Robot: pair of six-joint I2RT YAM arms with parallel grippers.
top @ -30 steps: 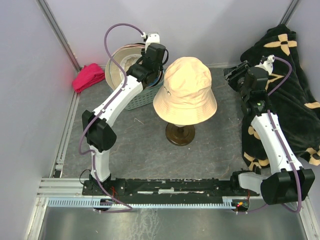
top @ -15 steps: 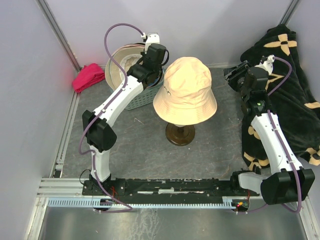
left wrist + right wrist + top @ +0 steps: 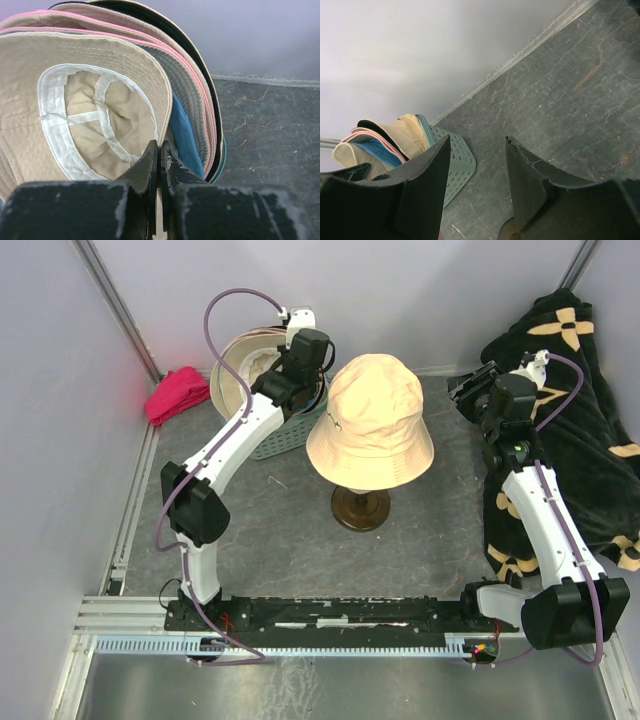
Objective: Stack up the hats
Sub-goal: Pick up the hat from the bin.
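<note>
Barely anything shifts in the top view. The left arm [image 3: 235, 435] has crept a shade toward 9 o'clock over the last second, wrist and elbow alike, which I read as the first tug of a lift. The right arm [image 3: 540, 505] has not stirred. The tan hat [image 3: 370, 420] sits on its stand [image 3: 361, 508] mid-bench [image 3: 290, 540]. The basket [image 3: 268, 440] holding the other hats [image 3: 232, 375] lies at 10 o'clock of it. The left wrist hangs over that basket and hides the grip, so from above I cannot tell its state.

The left wrist view supplies it. The left tool [image 3: 159, 146] is pressed together, pinching the brim edge of the cream hat [image 3: 100, 50]. That is the nearest of a nested bunch, with pink, blue and dark brims fanned behind it toward 2 o'clock. By my reading one hat is on the stand and the next is gripped but not yet drawn clear.

The right wrist view shows the right tool [image 3: 477, 139] spread and empty above bare bench, with the basket at its 8 o'clock, well apart.
</note>
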